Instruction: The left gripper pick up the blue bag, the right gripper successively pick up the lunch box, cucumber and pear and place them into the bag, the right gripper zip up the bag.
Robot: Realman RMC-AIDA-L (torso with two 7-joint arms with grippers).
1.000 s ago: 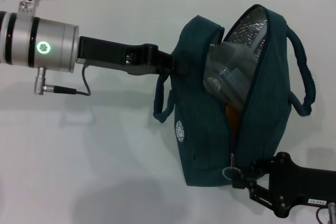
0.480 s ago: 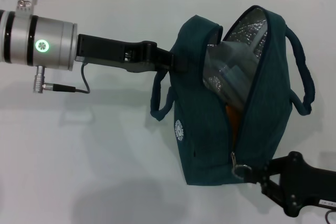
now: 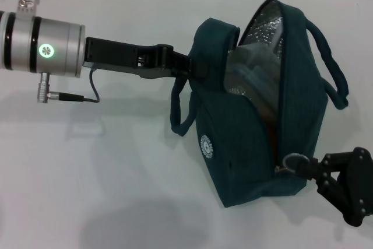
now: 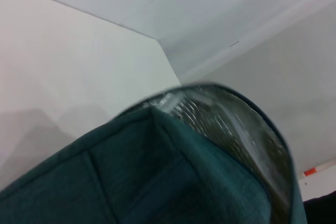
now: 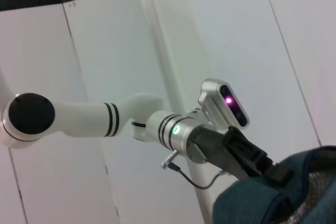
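1 bag [image 3: 245, 138] is in view, with 2 loop handles, 1 white round logo [image 3: 205, 147] and 1 ring pull [image 3: 291, 161]. 1 clear box [image 3: 247, 74] shows inside it. 2 grippers: 1 left [image 3: 195, 68], 1 right [image 3: 326, 173].

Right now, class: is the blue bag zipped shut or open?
Open. The blue bag gapes along its top, showing foil lining and the lunch box; the right gripper holds its zipper pull low.

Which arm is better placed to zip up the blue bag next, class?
The right. The right gripper already pinches the ring zipper pull at the blue bag's lower end, while the left gripper holds the bag's side.
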